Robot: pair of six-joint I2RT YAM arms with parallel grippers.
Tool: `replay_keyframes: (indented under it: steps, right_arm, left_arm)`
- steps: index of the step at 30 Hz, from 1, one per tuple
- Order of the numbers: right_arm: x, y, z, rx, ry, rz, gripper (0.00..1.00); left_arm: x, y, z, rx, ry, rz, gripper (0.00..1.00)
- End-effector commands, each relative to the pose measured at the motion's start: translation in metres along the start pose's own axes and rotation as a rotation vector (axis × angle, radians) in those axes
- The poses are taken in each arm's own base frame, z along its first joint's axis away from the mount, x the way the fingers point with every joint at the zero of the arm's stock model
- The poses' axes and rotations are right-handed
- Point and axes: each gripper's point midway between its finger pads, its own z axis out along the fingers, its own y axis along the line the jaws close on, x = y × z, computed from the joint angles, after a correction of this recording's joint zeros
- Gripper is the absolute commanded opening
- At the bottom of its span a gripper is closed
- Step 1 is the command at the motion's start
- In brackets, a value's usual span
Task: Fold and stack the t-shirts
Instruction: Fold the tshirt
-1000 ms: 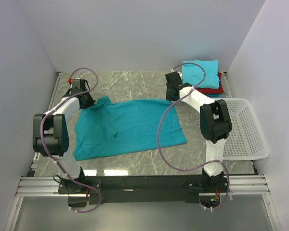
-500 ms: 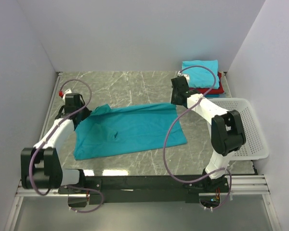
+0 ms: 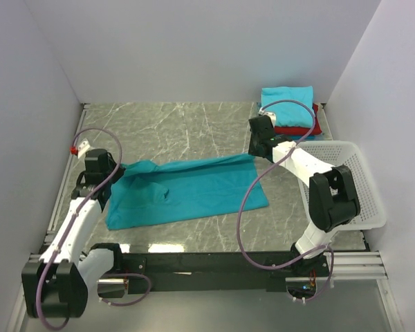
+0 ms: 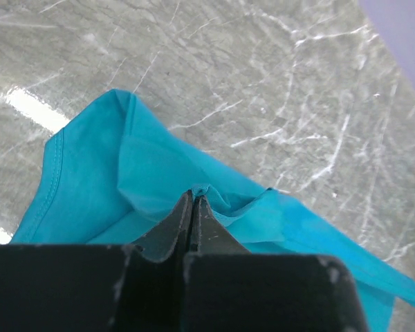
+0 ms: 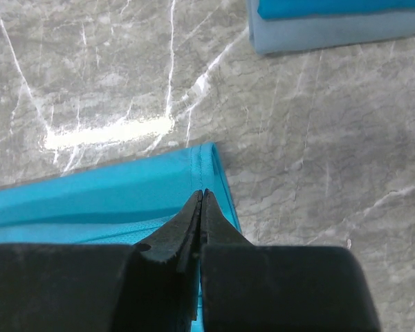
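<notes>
Left gripper (image 4: 192,197) (image 3: 115,170): two black fingers pressed together, a bunched fold of the wide teal cloth t-shirt (image 4: 159,162) (image 3: 194,190) pinched at their tips; the contact itself is hidden under puckered fabric in the left wrist view, and the arm covers it from above. Right gripper (image 5: 203,195) (image 3: 257,149): black fingers likewise closed, tips meeting on the stitched hem at the teal cloth t-shirt's (image 5: 111,197) far right corner; how much cloth lies between them cannot be made out. The teal cloth t-shirt lies across the middle of the grey marble-patterned table (image 3: 180,124), its far edge drawn into a narrow ridge between the two grippers and its near part flat; both wrist views crop it, and sleeves and neckline are hard to tell apart. Folded teal shirt (image 3: 288,104) (image 5: 332,7): at the far right corner, on top of a folded red shirt (image 3: 303,128) of which only a rim shows; the right wrist view cuts this stack off at the frame's top, and a paler blue layer is visible beneath. White plastic lattice basket (image 3: 353,197): at the right edge, just near of the stack, partly covered by the right arm.
</notes>
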Motion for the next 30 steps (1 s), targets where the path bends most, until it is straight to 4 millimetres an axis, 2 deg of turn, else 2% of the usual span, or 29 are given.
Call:
replay_keyframes:
  steps: [1,6,15,21,25,26,27,28,30]
  right_arm:
    - [-0.017,0.003,-0.016,-0.027,-0.075,0.036,0.00]
    - [-0.011,0.001,-0.019,-0.029,-0.070,0.042,0.00]
    - [0.003,-0.003,-0.021,-0.036,-0.055,0.048,0.00]
    - [0.021,-0.008,-0.017,-0.021,-0.019,0.050,0.00]
    - [0.041,-0.015,-0.015,-0.005,0.023,0.050,0.03]
    - [0.043,-0.017,-0.018,0.001,0.027,0.056,0.06]
    - [0.048,-0.021,-0.019,0.015,0.038,0.057,0.12]
    - [0.057,-0.025,-0.020,0.022,0.052,0.057,0.36]
    - [0.058,-0.026,-0.027,0.013,0.039,0.074,0.49]
  left_arm:
    - [-0.005,0.001,-0.011,0.022,-0.053,-0.062,0.01]
    - [0.007,0.009,-0.022,0.051,-0.052,-0.094,0.01]
    - [0.039,0.031,-0.027,0.046,-0.003,-0.124,0.01]
    - [0.044,0.049,-0.030,-0.016,-0.014,-0.131,0.07]
    - [0.058,0.055,-0.033,-0.046,0.045,-0.173,0.24]
    - [0.061,0.056,-0.036,-0.051,0.058,-0.177,0.34]
    - [0.061,0.058,-0.039,-0.055,0.059,-0.189,0.39]
    - [0.067,0.062,-0.042,-0.081,0.071,-0.238,0.44]
    - [0.072,0.055,-0.048,-0.032,0.092,-0.273,0.70]
